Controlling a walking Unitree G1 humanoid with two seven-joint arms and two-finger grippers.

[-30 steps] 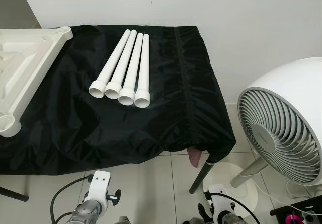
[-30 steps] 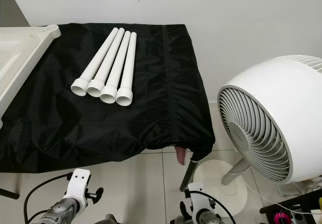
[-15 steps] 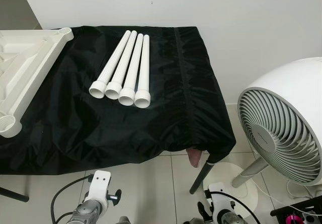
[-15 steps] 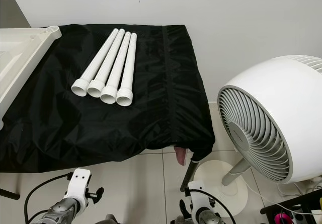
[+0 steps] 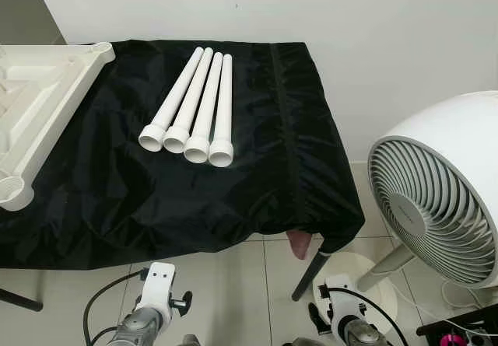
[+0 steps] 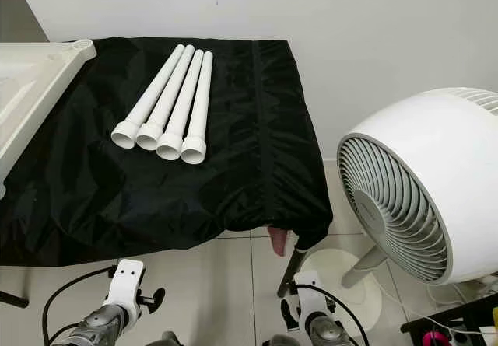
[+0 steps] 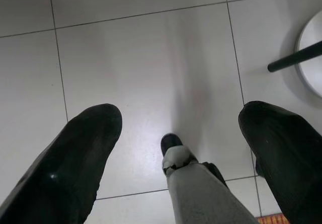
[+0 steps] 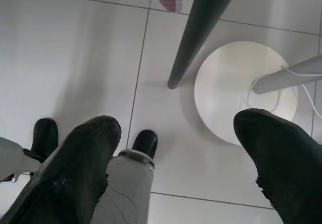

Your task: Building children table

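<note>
Four white plastic tube legs (image 5: 192,110) lying side by side, upper centre, on black cloth-covered table (image 5: 257,183). White moulded tabletop (image 5: 39,97) resting upside down, upper left. Left gripper (image 7: 176,133) and right gripper (image 8: 176,143) hanging spread wide, empty, over tiled floor. Judging next: lifting nearest leg mid-shaft, keeping level, seating flared end squarely.

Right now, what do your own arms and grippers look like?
Both arms are silver-grey metal with a white block at the wrist, a small black knob on its side and a black cable looping off it: left arm, right arm. Each gripper has two thick, rounded black fingers with a dull, slightly scuffed surface: left gripper, right gripper.
</note>
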